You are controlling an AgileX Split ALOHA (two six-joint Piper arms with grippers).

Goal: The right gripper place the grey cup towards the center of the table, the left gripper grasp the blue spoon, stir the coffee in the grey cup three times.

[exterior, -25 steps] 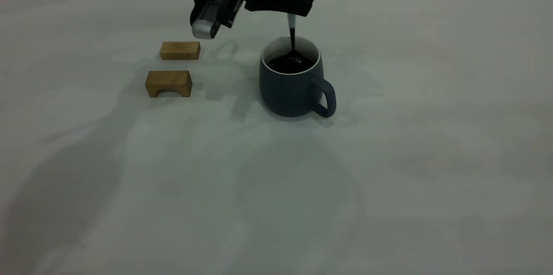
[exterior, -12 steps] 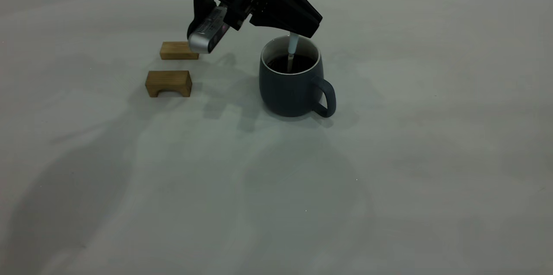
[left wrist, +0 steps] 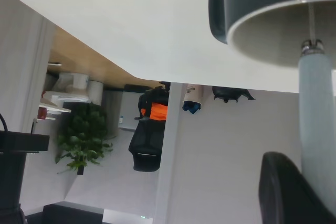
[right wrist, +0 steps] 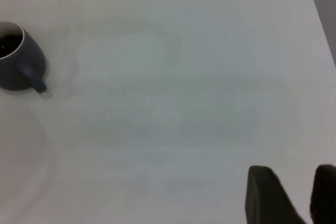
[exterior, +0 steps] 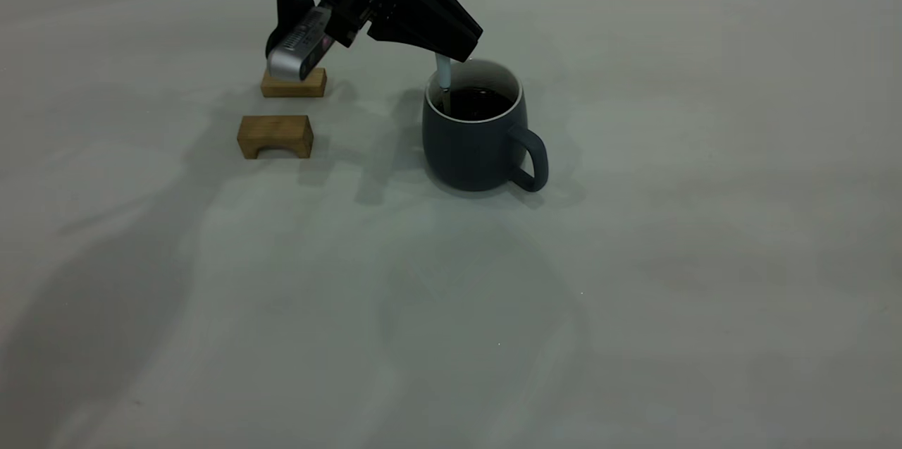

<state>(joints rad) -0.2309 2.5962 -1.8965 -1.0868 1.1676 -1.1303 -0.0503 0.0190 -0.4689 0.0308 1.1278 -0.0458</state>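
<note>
Your left gripper (exterior: 451, 54) has its jaws pinching the slim pale-blue-handled spoon (exterior: 443, 75), dipped in dark coffee (exterior: 476, 103) at the left rim of the slate-grey mug (exterior: 479, 132) mid-bench (exterior: 634, 259). It has swung left since half a second ago. Right gripper (right wrist: 294, 192) idles apart, jaws spread.

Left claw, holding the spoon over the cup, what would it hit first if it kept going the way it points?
Probably the grey cup: the left claw points down and to the right, over its mouth, with the blue spoon already dipping into the coffee.
</note>
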